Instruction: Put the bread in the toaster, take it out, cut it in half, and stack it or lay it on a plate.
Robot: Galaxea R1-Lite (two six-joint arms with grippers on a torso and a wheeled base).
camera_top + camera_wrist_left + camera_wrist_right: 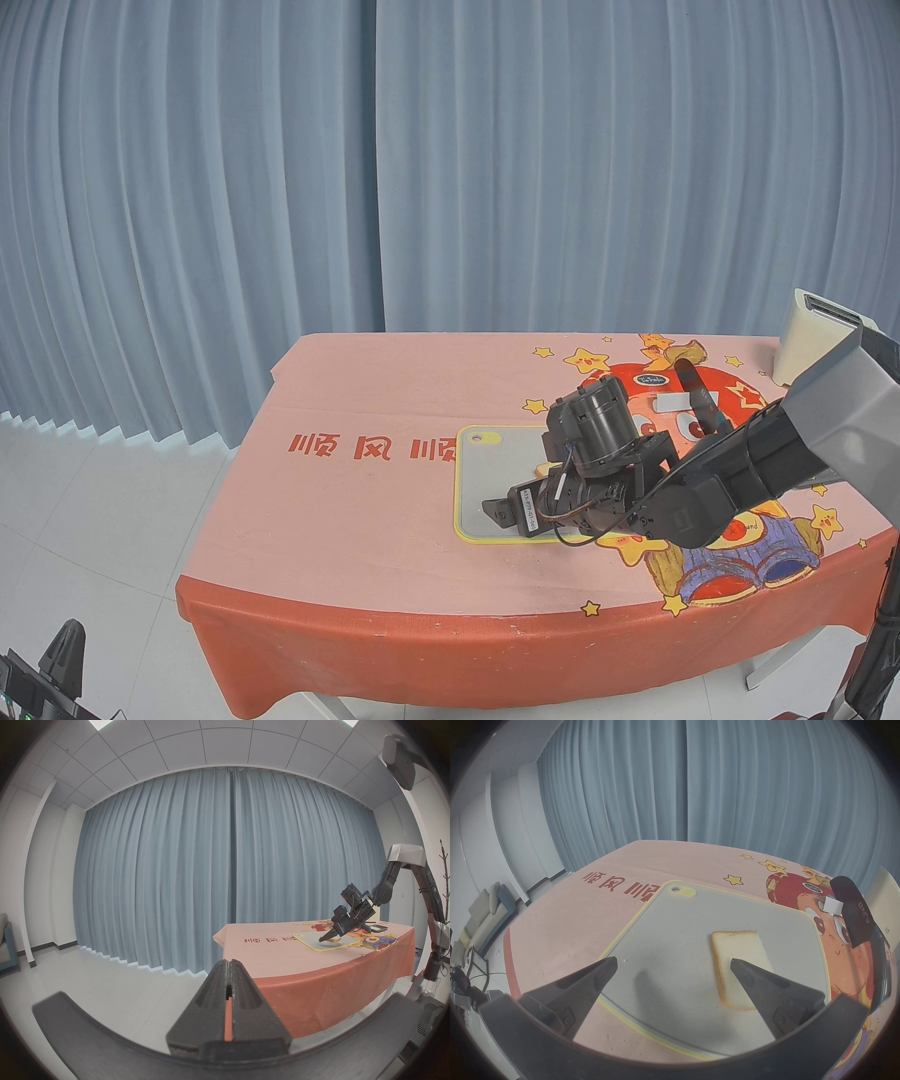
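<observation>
One slice of bread point(740, 968) lies flat on the cutting board point(661, 931), on the half nearer the toaster point(816, 337). I see the right gripper point(672, 963) low over the board, jaws spread wide, one finger point(773, 996) overlapping the bread; contact unclear. Left gripper point(228, 1001) sits well clear of the board, off the desk point(375, 525), jaws pressed together, empty.

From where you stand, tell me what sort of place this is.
Probably a test room staged as a kitchen corner, not a real kitchen: a floor-length blue curtain, a panelled office ceiling, and a lone clothed table carrying a cutting board with a bread slice, plus a toaster.
</observation>
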